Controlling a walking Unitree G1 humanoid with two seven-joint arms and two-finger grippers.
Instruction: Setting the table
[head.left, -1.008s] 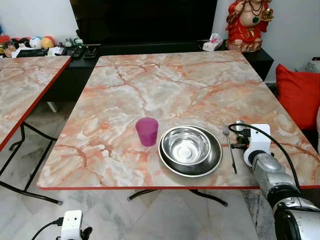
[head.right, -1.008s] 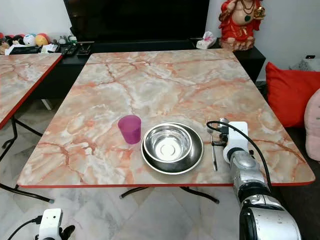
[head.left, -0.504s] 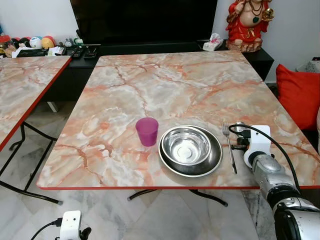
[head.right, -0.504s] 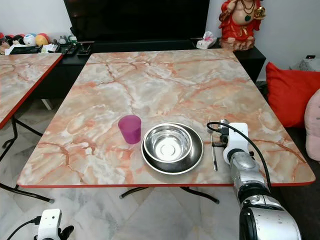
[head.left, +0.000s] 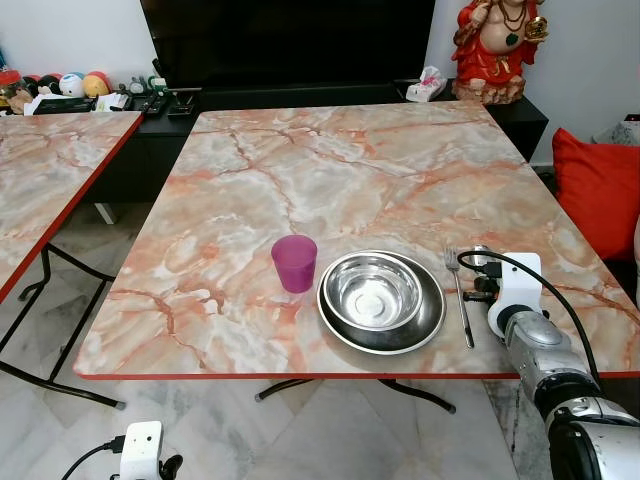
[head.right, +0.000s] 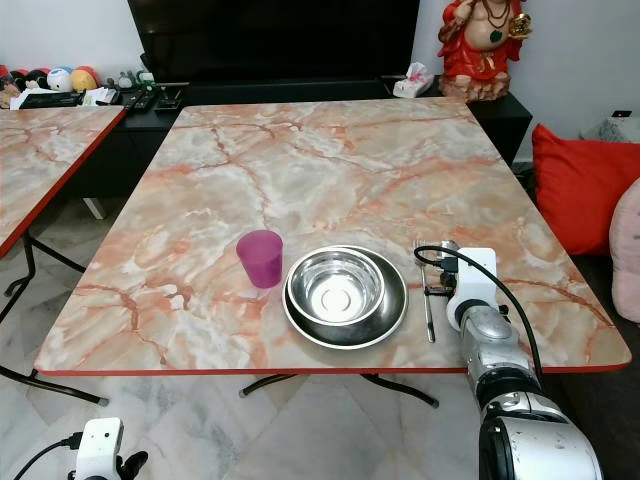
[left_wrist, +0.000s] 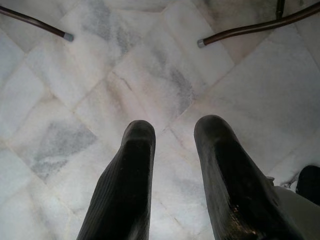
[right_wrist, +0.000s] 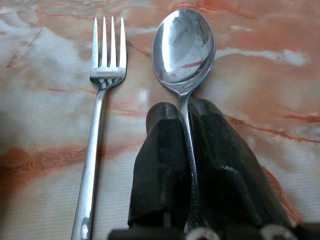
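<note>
On the marble table a purple cup stands left of a steel bowl that sits in a steel plate. A fork lies right of the plate, tines pointing away. Beside it lies a spoon, its handle pinched between the fingers of my right gripper, which is shut low over the table near the front right corner. The fork lies parallel to the spoon and close to it. My left gripper hangs open over the floor.
A second marble table stands to the left with a gap of tiled floor between. A red cushion is at the right, a red statue and a dark TV console behind. Table legs cross the floor tiles.
</note>
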